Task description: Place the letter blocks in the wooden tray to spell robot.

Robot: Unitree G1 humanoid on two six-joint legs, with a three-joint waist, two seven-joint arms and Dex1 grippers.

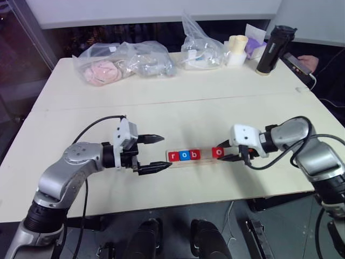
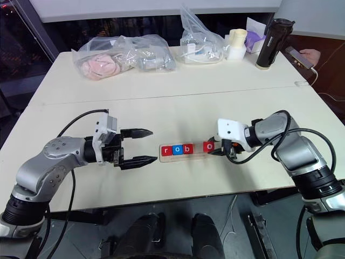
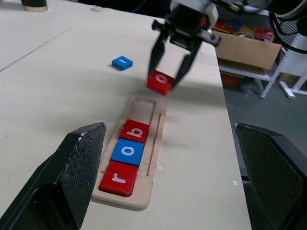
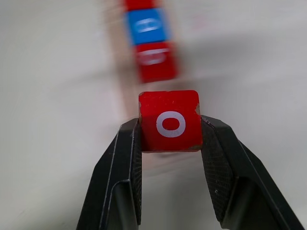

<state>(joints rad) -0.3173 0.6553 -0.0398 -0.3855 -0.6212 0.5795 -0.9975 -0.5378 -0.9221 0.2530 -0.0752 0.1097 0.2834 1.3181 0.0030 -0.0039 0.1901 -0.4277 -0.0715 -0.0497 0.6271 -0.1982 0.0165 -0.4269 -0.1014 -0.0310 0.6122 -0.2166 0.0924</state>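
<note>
The wooden tray (image 3: 144,108) lies near the table's front edge, between my two grippers. Three letter blocks sit in its left part: a red r (image 3: 117,178), a blue o (image 3: 128,151) and a red b (image 3: 135,130). My right gripper (image 1: 222,155) is shut on a red o block (image 4: 169,121) and holds it just above the tray's right end. A blue block (image 3: 122,63) lies loose on the table beyond the tray's right end. My left gripper (image 1: 166,152) stands open and empty at the tray's left end, pointing along it.
Clear plastic bags (image 1: 124,62) (image 1: 199,48) lie along the table's far edge, with a white cup (image 1: 237,49) and a black bottle (image 1: 274,48) at the far right. A person's hand with a phone (image 1: 304,62) rests at the far right corner.
</note>
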